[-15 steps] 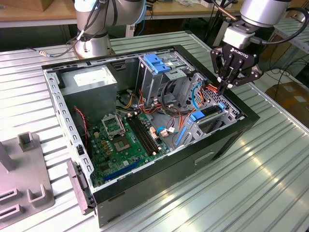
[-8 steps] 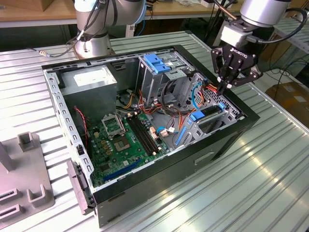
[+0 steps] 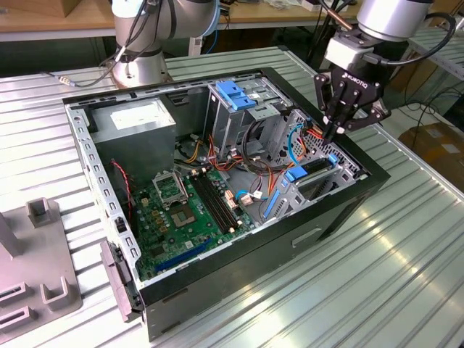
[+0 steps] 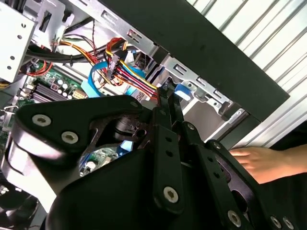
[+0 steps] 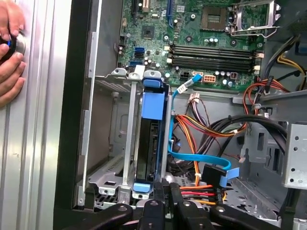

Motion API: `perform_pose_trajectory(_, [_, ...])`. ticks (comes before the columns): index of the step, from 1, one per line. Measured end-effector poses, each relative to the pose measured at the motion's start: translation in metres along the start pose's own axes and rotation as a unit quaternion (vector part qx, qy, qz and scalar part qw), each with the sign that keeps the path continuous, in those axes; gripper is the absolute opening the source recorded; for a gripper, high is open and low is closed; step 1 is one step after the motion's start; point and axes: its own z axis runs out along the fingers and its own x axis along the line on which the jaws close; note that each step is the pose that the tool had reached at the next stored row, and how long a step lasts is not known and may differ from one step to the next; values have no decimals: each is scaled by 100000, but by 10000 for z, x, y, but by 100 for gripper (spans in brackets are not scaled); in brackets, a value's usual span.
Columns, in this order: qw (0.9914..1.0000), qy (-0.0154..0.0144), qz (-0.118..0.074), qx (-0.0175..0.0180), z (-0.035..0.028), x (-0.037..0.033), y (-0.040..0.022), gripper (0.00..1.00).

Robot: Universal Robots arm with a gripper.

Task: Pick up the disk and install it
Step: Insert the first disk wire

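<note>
Disk stands in the case's drive cage; closed gripper hovers above, over ribbed metal table.

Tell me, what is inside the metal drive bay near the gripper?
The disk stands on edge inside the drive bay, its blue carrier facing up. The slot beside it looks empty. The gripper covers the bay's near end.
</note>
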Motion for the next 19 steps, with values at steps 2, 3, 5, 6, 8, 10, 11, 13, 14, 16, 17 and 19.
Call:
perform_pose_trajectory(2, [99999,16,522,-44,0,1,8,16])
perform_pose_trajectory(3, [99999,12,514,-42,1,5,10,16])
perform_pose_trajectory(5, [99999,-11,520,-43,2,17,20,16])
perform_pose_trajectory(6, [99999,-166,518,-31,3,32,24,16])
perform_pose_trajectory(8, [99995,-900,531,22,7,74,31,16])
perform_pose_trajectory(10, [99984,-1678,548,79,10,113,37,16])
perform_pose_trajectory(11, [99980,-1923,553,97,11,128,39,16])
perform_pose_trajectory(13, [99978,-2013,555,101,16,145,43,16])
perform_pose_trajectory(14, [99978,-2016,571,103,19,145,47,16])
perform_pose_trajectory(16, [99978,-2002,582,101,29,143,82,16])
perform_pose_trajectory(17, [99978,-2007,584,99,32,141,96,16])
perform_pose_trajectory(19, [99978,-2008,612,100,37,139,127,16])
